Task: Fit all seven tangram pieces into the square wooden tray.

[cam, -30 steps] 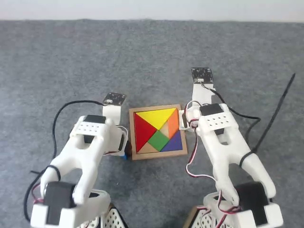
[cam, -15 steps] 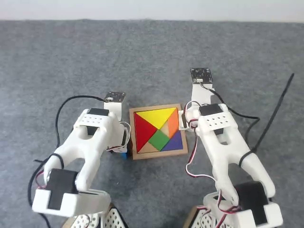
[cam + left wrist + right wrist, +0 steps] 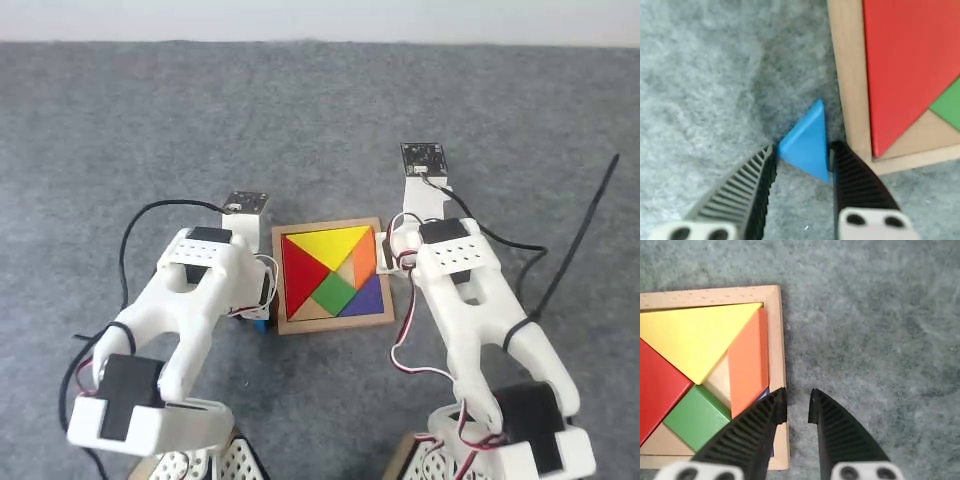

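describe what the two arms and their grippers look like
The left arm and right arm are white plastic shells with black motors. The left gripper and right gripper have black ribbed fingers. A black cable and red-and-white wires run along them.

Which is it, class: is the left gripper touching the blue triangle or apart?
Touching. The left wrist view shows the blue triangle between the fingers of the left gripper, both pads against its edges with no gap.

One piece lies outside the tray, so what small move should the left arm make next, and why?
Probably lift the blue triangle off the carpet: the left gripper seems closed on its sides, just outside the tray's corner, and a bare triangular slot waits beside the red piece.
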`<action>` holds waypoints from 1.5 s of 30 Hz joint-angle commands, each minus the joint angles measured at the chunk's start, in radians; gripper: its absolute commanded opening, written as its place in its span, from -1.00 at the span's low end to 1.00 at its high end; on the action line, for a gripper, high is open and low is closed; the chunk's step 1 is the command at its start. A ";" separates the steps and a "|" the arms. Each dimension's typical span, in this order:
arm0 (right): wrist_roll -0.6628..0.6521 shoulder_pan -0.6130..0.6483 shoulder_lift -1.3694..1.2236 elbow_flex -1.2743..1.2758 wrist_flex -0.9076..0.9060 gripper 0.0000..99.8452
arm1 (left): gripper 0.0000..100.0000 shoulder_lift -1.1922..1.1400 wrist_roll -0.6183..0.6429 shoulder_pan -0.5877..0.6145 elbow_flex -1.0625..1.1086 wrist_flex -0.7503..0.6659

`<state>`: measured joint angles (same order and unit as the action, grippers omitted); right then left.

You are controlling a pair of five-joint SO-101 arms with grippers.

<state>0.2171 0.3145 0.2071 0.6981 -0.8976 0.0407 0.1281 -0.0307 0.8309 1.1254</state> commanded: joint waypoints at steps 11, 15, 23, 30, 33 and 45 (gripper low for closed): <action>-0.011 -0.007 0.056 -0.009 0.016 -0.83 | -0.72 0.367 0.009 0.018 0.209 -0.127; -0.011 -0.007 0.056 -0.009 0.016 -0.83 | -0.72 0.465 0.009 0.020 0.246 -0.126; -0.011 -0.007 0.058 -0.009 0.013 -0.83 | -0.71 0.512 -0.043 0.018 0.274 -0.129; -0.011 -0.007 0.058 -0.009 0.013 -0.83 | -0.60 0.374 -0.120 0.012 0.202 -0.132; -0.012 -0.007 0.058 -0.009 0.013 -0.83 | -0.60 0.298 -0.121 0.020 0.174 -0.160; -0.043 -0.007 0.065 -0.009 0.010 -0.83 | -0.64 0.069 -0.118 0.014 0.019 -0.084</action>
<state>0.1864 0.3145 0.2071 0.6981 -0.8976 0.1496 0.0115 -0.0107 0.9137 1.0150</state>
